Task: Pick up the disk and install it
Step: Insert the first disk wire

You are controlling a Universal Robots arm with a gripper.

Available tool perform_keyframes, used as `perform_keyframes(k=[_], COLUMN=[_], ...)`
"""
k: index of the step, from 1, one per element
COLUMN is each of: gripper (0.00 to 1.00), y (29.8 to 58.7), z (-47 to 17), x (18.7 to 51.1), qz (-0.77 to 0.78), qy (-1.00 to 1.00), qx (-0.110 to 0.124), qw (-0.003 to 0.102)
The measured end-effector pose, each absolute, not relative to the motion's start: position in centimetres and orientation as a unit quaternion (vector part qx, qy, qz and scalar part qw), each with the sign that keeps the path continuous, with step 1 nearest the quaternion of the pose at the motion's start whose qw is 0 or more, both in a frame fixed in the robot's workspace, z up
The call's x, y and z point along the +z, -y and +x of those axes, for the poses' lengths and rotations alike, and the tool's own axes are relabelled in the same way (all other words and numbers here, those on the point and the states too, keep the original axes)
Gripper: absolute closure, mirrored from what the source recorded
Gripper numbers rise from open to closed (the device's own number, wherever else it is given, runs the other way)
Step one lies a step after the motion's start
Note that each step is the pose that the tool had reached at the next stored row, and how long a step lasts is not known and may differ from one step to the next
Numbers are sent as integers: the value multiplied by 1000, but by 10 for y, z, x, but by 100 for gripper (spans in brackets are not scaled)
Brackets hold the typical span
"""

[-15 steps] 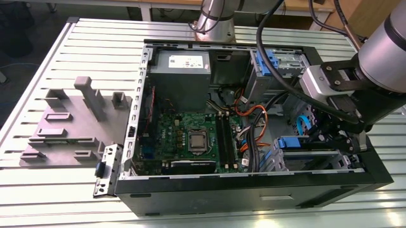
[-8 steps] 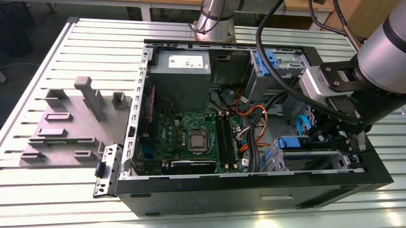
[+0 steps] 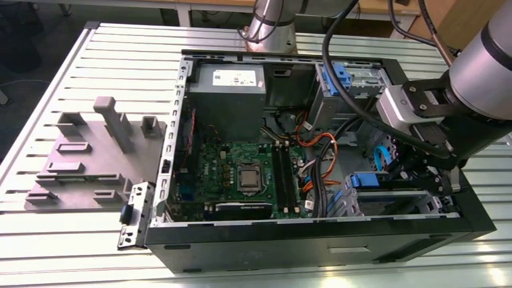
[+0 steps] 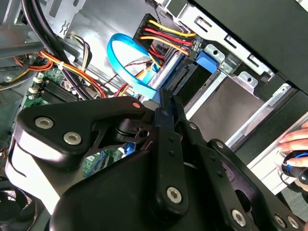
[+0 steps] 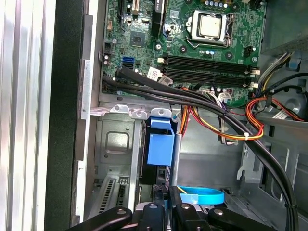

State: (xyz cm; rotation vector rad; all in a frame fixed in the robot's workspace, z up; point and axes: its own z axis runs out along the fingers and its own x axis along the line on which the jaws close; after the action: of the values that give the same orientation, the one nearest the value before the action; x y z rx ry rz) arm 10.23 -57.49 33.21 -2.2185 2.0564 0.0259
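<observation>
The disk (image 5: 155, 171) stands on edge in the slot of the metal drive cage (image 5: 114, 144), its blue plastic carrier (image 5: 160, 144) at the far end. My gripper (image 5: 167, 208) grips the disk's near edge, one black finger on each side. In the second wrist view the black fingers (image 4: 166, 139) lie close together, and the gripper (image 4: 164, 98) ends at the disk's dark connector end (image 4: 190, 83). In the exterior view the gripper (image 3: 420, 180) reaches into the case's near corner on that view's right, beside the blue carrier (image 3: 366, 180).
Thick black and orange-yellow cables (image 5: 226, 120) cross just past the cage. A blue flat cable (image 4: 126, 65) loops nearby. The motherboard (image 3: 240, 174) and grey power-supply box (image 3: 228, 90) lie further in. A grey fixture (image 3: 88, 156) sits on the table. A hand (image 4: 293, 139) shows outside the case.
</observation>
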Motion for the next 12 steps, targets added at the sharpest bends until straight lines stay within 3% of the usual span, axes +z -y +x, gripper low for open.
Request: perform_keyframes(k=[12], gripper=[84], y=[575], z=[102], x=[329], qz=[-732], qy=[-679], qx=[8], qw=[58])
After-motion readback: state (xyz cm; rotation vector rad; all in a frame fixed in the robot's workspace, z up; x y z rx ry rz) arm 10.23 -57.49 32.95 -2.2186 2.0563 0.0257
